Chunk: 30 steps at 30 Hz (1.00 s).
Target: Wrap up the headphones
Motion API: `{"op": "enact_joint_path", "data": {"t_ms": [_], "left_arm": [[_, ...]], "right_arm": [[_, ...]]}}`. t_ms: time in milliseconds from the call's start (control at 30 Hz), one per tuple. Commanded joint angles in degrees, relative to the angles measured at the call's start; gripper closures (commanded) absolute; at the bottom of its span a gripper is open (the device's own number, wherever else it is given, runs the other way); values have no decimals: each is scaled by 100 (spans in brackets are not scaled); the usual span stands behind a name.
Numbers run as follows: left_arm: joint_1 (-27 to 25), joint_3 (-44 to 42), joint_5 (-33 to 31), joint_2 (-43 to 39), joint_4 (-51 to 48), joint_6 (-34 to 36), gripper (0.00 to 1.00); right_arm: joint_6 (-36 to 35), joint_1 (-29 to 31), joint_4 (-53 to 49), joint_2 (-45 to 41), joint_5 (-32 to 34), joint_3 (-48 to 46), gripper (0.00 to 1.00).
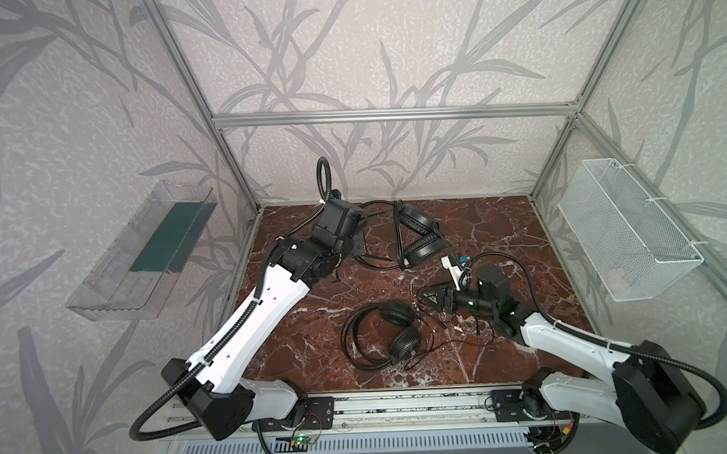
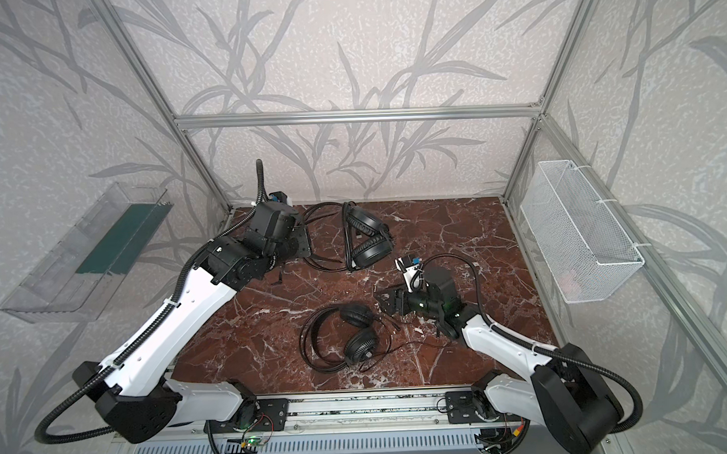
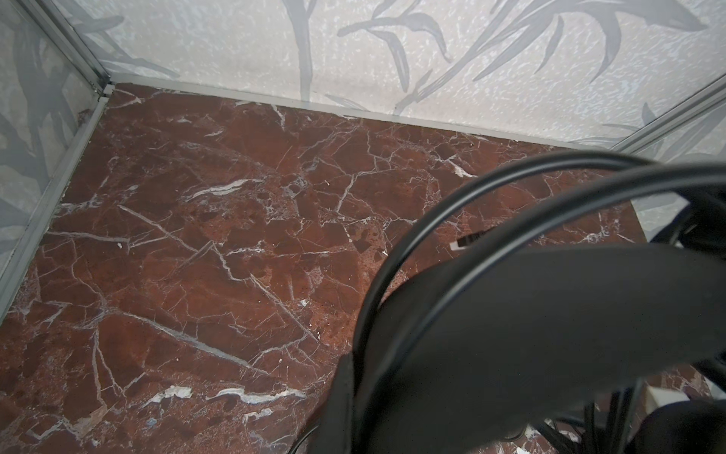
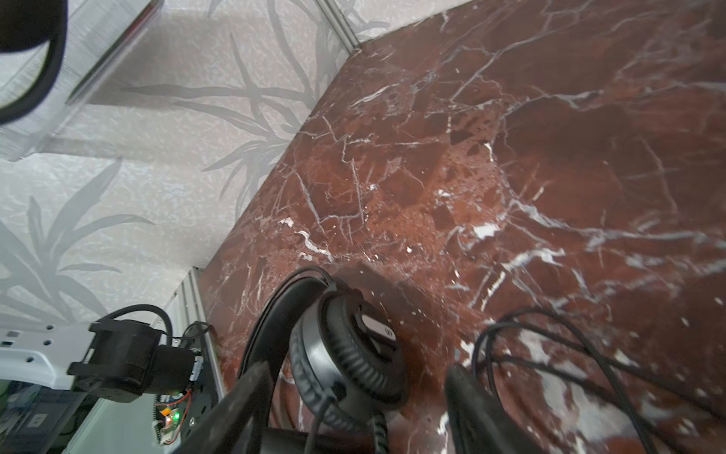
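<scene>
Two black headphones lie on the red marble table (image 1: 499,231). The far headset (image 1: 420,238) (image 2: 368,240) is at the back centre, its earcups stacked and its headband loop reaching left. My left gripper (image 1: 360,240) is shut on that headband (image 3: 530,314), which fills the left wrist view and hides the jaws. The near headset (image 1: 399,335) (image 2: 359,336) lies flat at the front centre, its thin cable (image 4: 550,353) trailing right. My right gripper (image 1: 429,300) (image 4: 353,393) is open, low over the table. An earcup (image 4: 345,353) of the near headset sits just ahead, between its fingers (image 4: 243,405).
A clear plastic tray (image 1: 142,256) hangs on the left wall and a white mesh basket (image 1: 628,235) on the right wall. Aluminium frame posts ring the table. Both arm bases sit on the front rail (image 1: 401,405).
</scene>
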Motion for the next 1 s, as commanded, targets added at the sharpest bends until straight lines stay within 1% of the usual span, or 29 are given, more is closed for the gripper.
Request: {"op": "enact_joint_path", "data": {"t_ms": [0,100,200,300,467,667,767,967], "left_arm": [[75,201,27,57,476,-361,100],[115,69,2,196,617,-429,100],[163,-112,52,329,784,-541,100],[205,-292,87,477,945,-668,100],[312,-530,88,730,1263,-774,100],[615,-723,335,1253,1640,-1003,100],[740,-760,346,1511,1806,-1097,100],[1061,-581,716,2224,1934,-1314,100]], "right_arm": [[-14,57,-50,-824,973,-237,29],[-54,89,-485,-1507,1306,-446,28],[-61,119,-795,-1988,1462,-623,28],[-68,143,-1046,-2310,1633,-789,28],[11,154,-1108,-2701,1776,-1108,28],[-41,193,-1136,-2811,1805,-1220,28],[-76,222,-1099,-2782,1839,-1254,28],[-160,327,-942,-2541,1875,-1264,28]]}}
